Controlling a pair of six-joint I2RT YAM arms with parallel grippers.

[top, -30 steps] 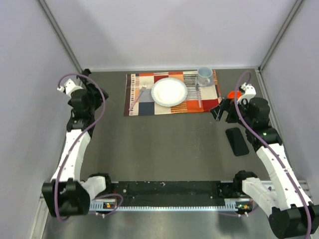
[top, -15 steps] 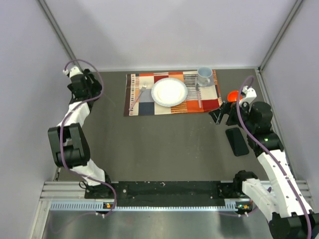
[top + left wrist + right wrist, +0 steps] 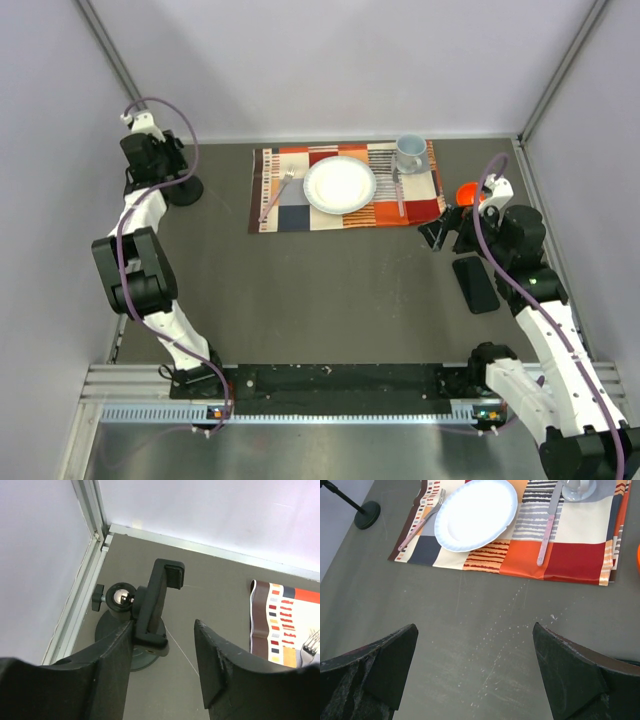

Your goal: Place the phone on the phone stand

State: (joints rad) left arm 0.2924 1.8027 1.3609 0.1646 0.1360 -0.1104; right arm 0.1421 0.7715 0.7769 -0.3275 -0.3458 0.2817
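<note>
Left wrist: left end effector (image 3: pixel 163 624), half open and empty, faces corner-side phone stand (image 3: pixel 159 594).

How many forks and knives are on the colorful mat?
2. A fork lies on the placemat left of the white plate. A knife lies right of the plate, below the cup. None seem hidden.
</note>
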